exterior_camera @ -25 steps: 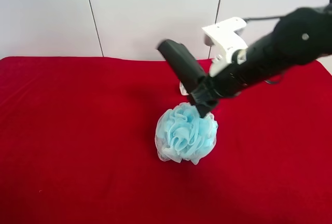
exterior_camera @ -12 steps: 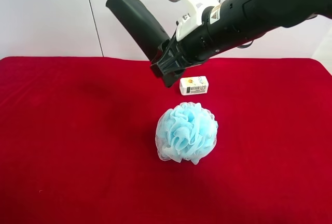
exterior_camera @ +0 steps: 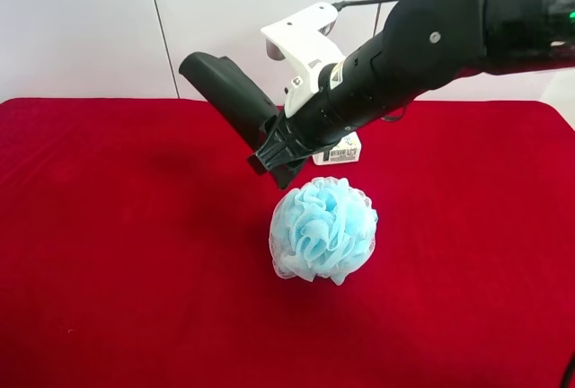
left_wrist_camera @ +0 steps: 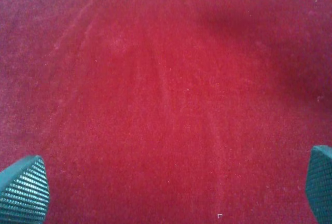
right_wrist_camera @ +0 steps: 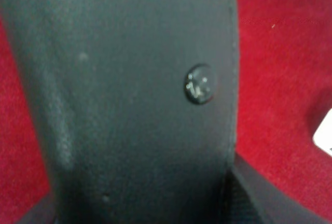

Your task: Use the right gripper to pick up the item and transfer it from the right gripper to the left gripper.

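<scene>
The arm at the exterior high view's right carries my right gripper point(exterior_camera: 275, 162), shut on one end of a long black leather case. The case sticks up and away from the jaws, in the air above the red cloth. In the right wrist view the case point(right_wrist_camera: 129, 94) fills nearly the whole frame, and a snap button point(right_wrist_camera: 199, 84) shows on it. A light blue mesh bath puff point(exterior_camera: 323, 229) lies on the cloth just below the gripper, not touching it. My left gripper point(left_wrist_camera: 171, 193) is open and empty over bare red cloth, and it is out of the exterior high view.
A red cloth point(exterior_camera: 117, 253) covers the table. A small white box point(exterior_camera: 346, 150) lies behind the puff, partly hidden by the arm; a white corner also shows in the right wrist view point(right_wrist_camera: 324, 136). A white wall stands behind the table.
A second ago the right gripper was in the air further right. It rose with the black case, then came down and left a little. The puff has not moved.
</scene>
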`<state>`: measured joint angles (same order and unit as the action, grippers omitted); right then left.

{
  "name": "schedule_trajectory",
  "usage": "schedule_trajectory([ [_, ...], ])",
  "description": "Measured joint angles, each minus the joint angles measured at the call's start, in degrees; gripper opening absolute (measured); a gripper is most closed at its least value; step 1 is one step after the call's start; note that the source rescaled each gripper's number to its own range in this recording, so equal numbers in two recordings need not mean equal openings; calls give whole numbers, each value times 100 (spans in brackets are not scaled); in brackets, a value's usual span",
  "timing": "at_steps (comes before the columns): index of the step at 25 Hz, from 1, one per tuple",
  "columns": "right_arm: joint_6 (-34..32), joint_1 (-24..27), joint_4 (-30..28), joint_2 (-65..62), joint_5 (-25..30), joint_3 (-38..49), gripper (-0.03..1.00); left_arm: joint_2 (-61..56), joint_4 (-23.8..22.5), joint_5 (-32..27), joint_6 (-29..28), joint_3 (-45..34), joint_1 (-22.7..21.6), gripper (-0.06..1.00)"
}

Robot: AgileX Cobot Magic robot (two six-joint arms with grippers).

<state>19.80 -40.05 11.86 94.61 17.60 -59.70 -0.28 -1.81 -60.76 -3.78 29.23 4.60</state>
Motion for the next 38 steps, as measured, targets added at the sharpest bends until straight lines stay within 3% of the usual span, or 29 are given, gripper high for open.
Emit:
schedule_trajectory([
  [7, 950, 0, 986, 2, -13, -104, 10, 0, 0, 0, 0, 0, 0, 100],
  [14, 2818, 0, 2545, 2, 92, -109, 9, 0, 0, 0, 0, 0, 0, 100],
  [20, 4626, 0, 3817, 2, 627, -111, 9, 0, 0, 0, 0, 0, 0, 100],
  [24, 5436, 0, 4528, 2, 1013, -111, 9, 0, 0, 0, 0, 0, 0, 100],
  [29, 5706, 0, 4760, 2, 968, -111, 8, 0, 0, 0, 0, 0, 0, 100],
  [38, 5743, 0, 4595, 2, 661, -111, 8, 0, 0, 0, 0, 0, 0, 100],
])
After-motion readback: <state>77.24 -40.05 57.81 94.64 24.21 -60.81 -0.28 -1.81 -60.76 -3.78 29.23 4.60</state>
